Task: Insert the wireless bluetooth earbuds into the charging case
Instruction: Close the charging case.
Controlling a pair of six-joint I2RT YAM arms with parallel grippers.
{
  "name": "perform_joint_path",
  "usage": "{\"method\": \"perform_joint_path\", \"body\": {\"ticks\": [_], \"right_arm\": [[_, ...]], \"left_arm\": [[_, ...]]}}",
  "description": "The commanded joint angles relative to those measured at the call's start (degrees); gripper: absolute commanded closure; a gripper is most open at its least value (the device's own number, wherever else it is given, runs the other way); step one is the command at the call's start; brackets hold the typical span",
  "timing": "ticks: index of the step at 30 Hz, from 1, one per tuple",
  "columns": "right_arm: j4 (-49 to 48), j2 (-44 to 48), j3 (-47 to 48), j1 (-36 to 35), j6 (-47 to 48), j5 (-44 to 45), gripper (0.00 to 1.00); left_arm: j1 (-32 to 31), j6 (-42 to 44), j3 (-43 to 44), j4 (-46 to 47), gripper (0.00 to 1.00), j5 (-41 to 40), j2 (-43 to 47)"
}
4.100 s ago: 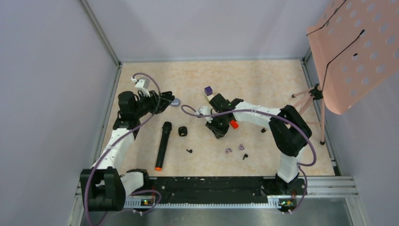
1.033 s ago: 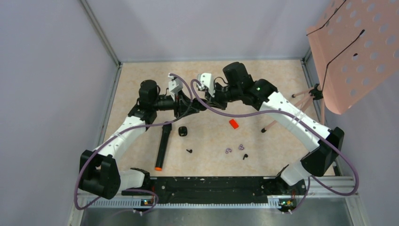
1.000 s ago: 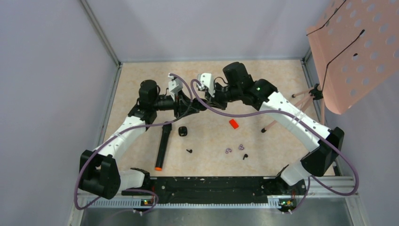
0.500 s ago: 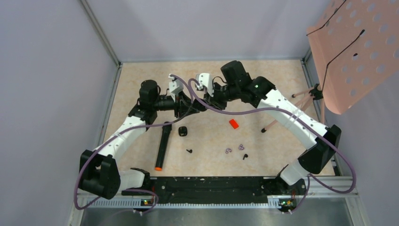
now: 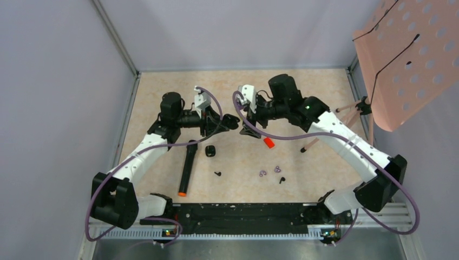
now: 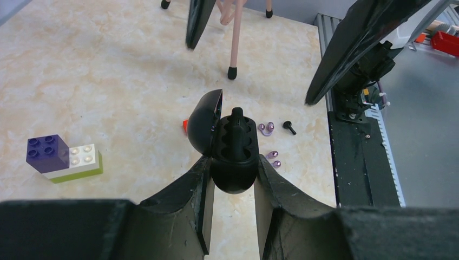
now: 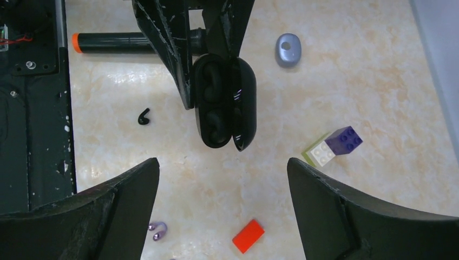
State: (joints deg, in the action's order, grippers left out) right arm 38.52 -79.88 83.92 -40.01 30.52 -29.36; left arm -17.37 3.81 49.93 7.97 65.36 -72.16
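Top view: the left jaws clamp the open charging case (image 5: 231, 120) above the marbled surface (image 5: 173, 81), with black earbuds (image 5: 217, 174) loose near the front rail.

Left wrist: the open charging case, probably light and slick, pinched across its body.

Right wrist: the right jaws are spread wide and empty, the marbled surface beyond.

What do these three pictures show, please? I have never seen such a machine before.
They show two robot arms fixed at the near edge of a table. One picture looks down from a camera above and behind the arms. The other two come from small cameras on each wrist. The left fingers clamp an open black charging case. The right fingers are spread wide, hold nothing, and point towards the case. On the table lie tiny black earbuds, pale purple rings, an orange block, a black microphone and a small stack of toy bricks.
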Motion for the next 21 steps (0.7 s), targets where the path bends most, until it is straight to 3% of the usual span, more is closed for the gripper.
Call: {"method": "perform_joint_path", "body": {"ticks": [1, 4, 9, 17, 21], "right_arm": [[-10.6, -4.2, -1.3, 0.3, -2.7, -5.8, 0.13], [-11.8, -6.7, 0.1, 0.3, -3.5, -8.4, 0.13], [-12.7, -5.2, -0.8, -0.3, -3.6, -8.9, 0.14], [-12.9, 4.1, -8.5, 0.3, -3.3, 4.7, 0.14], [-13.2, 6.8, -13.0, 4.8, -6.7, 7.9, 0.13]], "left_arm": [[-0.3, 0.6, 2.4, 3.5, 1.00, 2.5, 0.5], [-0.3, -0.5, 2.8, 4.1, 1.00, 0.8, 0.2], [-0.3, -9.7, 2.3, 10.2, 1.00, -6.9, -1.7], [0.0, -18.1, 1.1, 13.6, 1.00, -13.2, -6.4], [0.0, -19.0, 0.2, 12.2, 1.00, -13.0, -10.8]]}}
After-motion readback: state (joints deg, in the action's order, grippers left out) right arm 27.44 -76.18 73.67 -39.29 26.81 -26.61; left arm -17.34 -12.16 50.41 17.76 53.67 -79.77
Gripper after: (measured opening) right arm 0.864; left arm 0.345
